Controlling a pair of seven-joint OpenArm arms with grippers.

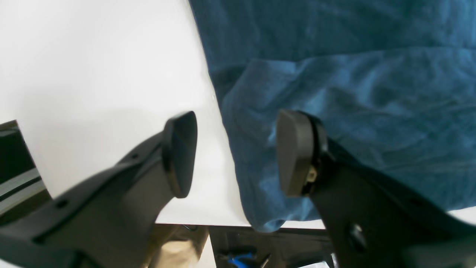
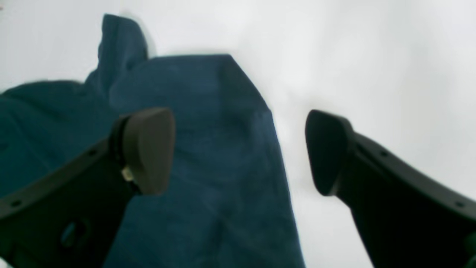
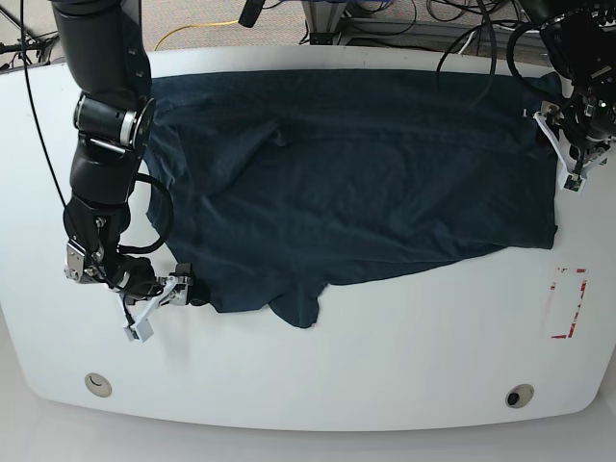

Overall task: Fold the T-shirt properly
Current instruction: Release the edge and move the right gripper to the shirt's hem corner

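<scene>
The dark navy T-shirt (image 3: 356,173) lies spread and wrinkled over the white table (image 3: 404,356). My left gripper (image 1: 238,154) is open at the shirt's edge (image 1: 334,111): one finger (image 1: 295,152) is over the cloth and the other over bare table. In the base view the left gripper (image 3: 565,154) is at the shirt's right edge. My right gripper (image 2: 238,150) is open, straddling an edge of the shirt (image 2: 208,130). In the base view the right gripper (image 3: 188,294) is at the shirt's lower left corner. Neither holds cloth.
A red-outlined rectangle mark (image 3: 568,303) is on the table at the right. Two round fittings (image 3: 96,383) (image 3: 520,395) sit near the front edge. Cables (image 3: 414,24) lie behind the table. The table's edge (image 1: 208,224) runs just beyond the left gripper.
</scene>
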